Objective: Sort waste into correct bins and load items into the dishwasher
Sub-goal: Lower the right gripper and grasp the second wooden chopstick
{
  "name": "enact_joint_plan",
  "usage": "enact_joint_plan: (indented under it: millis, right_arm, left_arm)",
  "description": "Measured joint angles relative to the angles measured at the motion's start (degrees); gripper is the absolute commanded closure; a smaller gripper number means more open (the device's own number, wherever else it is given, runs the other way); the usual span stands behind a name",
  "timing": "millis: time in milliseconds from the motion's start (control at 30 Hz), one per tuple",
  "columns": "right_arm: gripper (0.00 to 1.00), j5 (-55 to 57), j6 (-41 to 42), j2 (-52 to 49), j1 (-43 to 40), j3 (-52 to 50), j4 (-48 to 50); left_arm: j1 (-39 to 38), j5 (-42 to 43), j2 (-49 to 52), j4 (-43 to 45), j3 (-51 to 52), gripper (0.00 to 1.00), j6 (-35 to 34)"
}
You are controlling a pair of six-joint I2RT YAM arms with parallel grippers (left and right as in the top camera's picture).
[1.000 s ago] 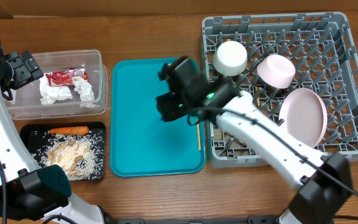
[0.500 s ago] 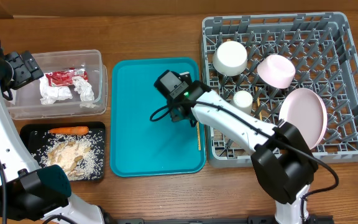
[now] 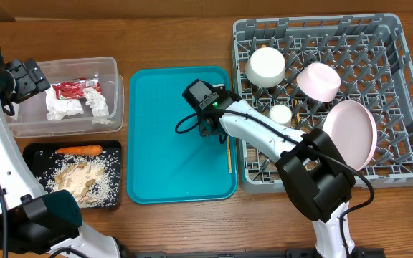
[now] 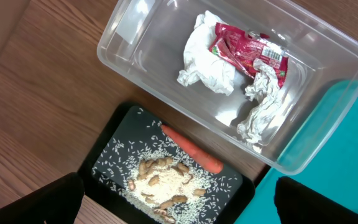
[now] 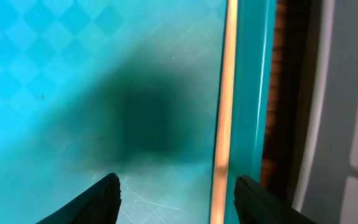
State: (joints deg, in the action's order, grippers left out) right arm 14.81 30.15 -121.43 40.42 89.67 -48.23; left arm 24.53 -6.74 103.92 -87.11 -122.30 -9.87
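Note:
A wooden chopstick [image 3: 229, 158] lies along the right edge of the teal tray [image 3: 156, 165]; it also shows in the right wrist view [image 5: 224, 106]. My right gripper [image 3: 208, 131] is open low over the tray, its fingers [image 5: 178, 196] straddling the chopstick's middle. The grey dish rack [image 3: 400, 86] holds a white bowl [image 3: 265, 66], a small white cup [image 3: 280, 114], a pink bowl [image 3: 318, 81] and a pink plate [image 3: 350, 133]. My left gripper [image 4: 179, 205] is open and empty above the clear tub [image 4: 328, 56] with napkins [image 4: 204, 59] and red wrapper [image 4: 248, 50], and the black tray [image 4: 114, 134] with carrot [image 4: 191, 149] and rice.
The tub [image 3: 113, 72] and black tray [image 3: 31, 154] sit left of the teal tray. The rack's wall [image 5: 347, 93] is close on the right of my right gripper. Bare wooden table [image 3: 156, 36] lies behind.
My right arm has moved down and slightly right from higher over the teal tray to its right edge, ending over the chopstick. The left arm has not moved.

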Motion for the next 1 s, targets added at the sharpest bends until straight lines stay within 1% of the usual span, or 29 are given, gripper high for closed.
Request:
enact_joint_plan:
  millis: [67, 133, 167, 367, 567, 833, 900, 1000]
  right_arm:
    - [0.38, 0.00, 1.55, -0.04, -0.13, 0.00, 0.55]
    - [0.32, 0.00, 2.32, -0.55, -0.26, 0.02, 0.68]
    - [0.32, 0.09, 2.69, -1.25, -0.33, 0.02, 0.79]
    - [0.32, -1.07, 4.02, -3.63, -0.31, 0.94, 3.43]
    - [0.36, -2.95, 4.31, -3.67, -0.48, 1.09, 3.65]
    - [0.36, -7.15, 4.09, -3.72, -0.68, 2.45, -0.04]
    - [0.36, -8.31, 4.11, -3.72, -0.68, 2.69, -0.85]
    - [0.30, -11.13, 4.00, -3.72, -0.70, 3.15, -2.12]
  left_arm:
    - [0.00, 0.02, 0.00, 0.00, 0.00, 0.00, 0.00]
    - [0.00, 0.00, 0.00, 0.00, 0.00, 0.00, 0.00]
    - [0.00, 0.00, 0.00, 0.00, 0.00, 0.00, 0.02]
    - [0.00, 0.00, 0.00, 0.00, 0.00, 0.00, 0.00]
    - [0.00, 0.00, 0.00, 0.00, 0.00, 0.00, 0.00]
    - [0.00, 0.02, 0.00, 0.00, 0.00, 0.00, 0.00]
    - [0.00, 0.02, 0.00, -0.02, 0.00, 0.00, 0.00]
    - [0.00, 0.02, 0.00, 0.00, 0.00, 0.00, 0.00]
